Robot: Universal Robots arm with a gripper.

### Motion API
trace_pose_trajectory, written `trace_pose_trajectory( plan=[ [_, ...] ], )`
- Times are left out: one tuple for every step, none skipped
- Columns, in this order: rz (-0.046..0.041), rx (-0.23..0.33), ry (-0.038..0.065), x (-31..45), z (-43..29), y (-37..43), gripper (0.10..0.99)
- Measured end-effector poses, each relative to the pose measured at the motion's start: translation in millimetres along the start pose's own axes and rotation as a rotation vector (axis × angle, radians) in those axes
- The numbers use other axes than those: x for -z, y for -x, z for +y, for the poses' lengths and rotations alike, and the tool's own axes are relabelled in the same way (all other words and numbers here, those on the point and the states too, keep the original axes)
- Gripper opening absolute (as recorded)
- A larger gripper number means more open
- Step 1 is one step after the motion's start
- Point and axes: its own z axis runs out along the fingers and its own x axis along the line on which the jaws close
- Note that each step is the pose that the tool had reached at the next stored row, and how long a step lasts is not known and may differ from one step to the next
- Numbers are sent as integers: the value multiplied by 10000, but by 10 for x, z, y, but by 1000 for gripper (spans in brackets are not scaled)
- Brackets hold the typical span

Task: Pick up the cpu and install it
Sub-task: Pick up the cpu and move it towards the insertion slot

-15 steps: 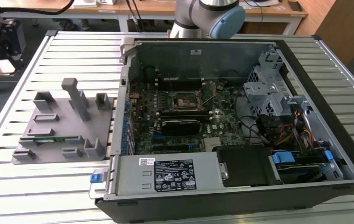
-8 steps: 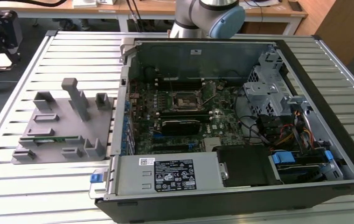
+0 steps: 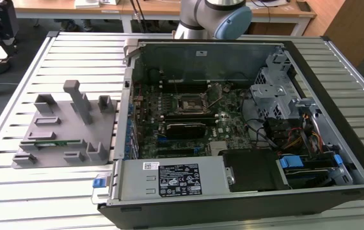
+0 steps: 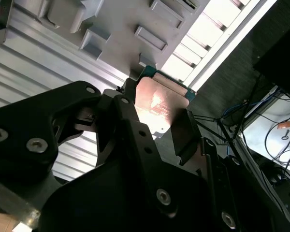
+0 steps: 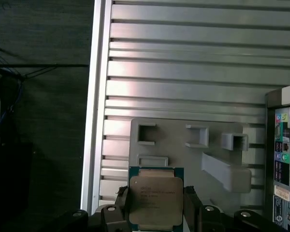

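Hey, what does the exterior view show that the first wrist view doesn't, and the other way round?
Exterior view: the motherboard with its silver socket frame inside the open case. First wrist view: the cpu clamped in the gripper. Both: the grey parts tray on the slatted table.
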Motion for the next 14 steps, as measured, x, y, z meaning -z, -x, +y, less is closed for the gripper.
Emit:
trace_pose_trajectory(
  plan=[
    [-1,0,0,0,3,1,533],
    [0,2,0,1,3,9,533],
    [1,1,-1,1,3,20,533],
    [2,0,-1,2,3,40,533],
    [1,-1,0,2,3,63,533],
    [1,0,0,3,2,85,533],
    [2,0,-1,4,2,103,533],
    [1,0,-1,4,2,119,533],
    [2,0,-1,4,2,134,533],
    [1,0,-1,5,2,150,533],
    [1,0,-1,5,3,163,533],
    [1,0,-1,5,4,173,533],
    [1,0,-1,5,5,185,533],
    [1,0,-1,5,6,196,533]
  ],
)
